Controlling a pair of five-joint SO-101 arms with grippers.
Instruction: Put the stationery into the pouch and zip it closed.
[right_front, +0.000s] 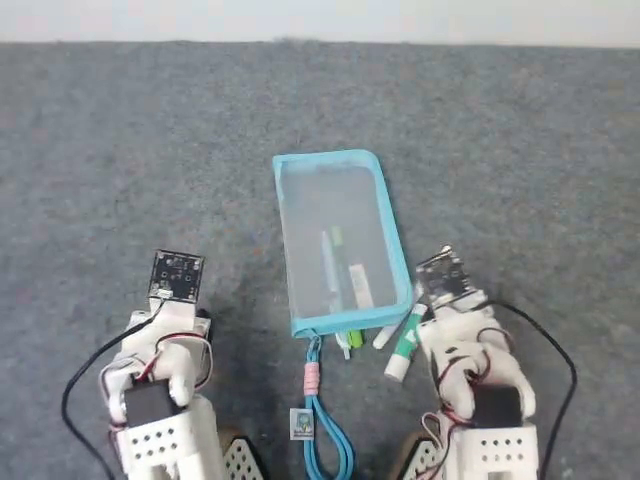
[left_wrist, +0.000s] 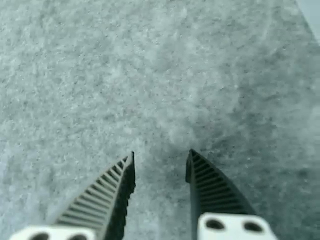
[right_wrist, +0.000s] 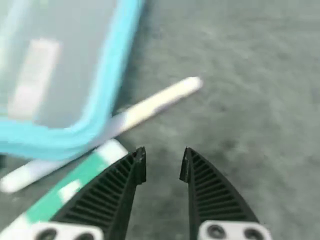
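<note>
The pouch (right_front: 340, 240) is translucent with a teal rim and lies flat mid-table with its mouth toward the arms. Pens lie inside it. At the mouth, a green pen (right_front: 352, 340) pokes out. A white pen (right_front: 390, 330) and a green-and-white marker (right_front: 403, 352) lie beside the near right corner. My right gripper (right_wrist: 162, 156) is open and empty just above the carpet, next to the marker (right_wrist: 70, 187), the white pen (right_wrist: 160, 100) and the pouch's teal rim (right_wrist: 112, 75). My left gripper (left_wrist: 161, 159) is open over bare carpet, left of the pouch.
A blue strap with a pink piece (right_front: 320, 420) trails from the pouch toward the front edge between the two arm bases. Grey carpet (right_front: 120, 150) covers the table. The left arm (right_front: 165, 340) and right arm (right_front: 465, 350) sit at the near edge.
</note>
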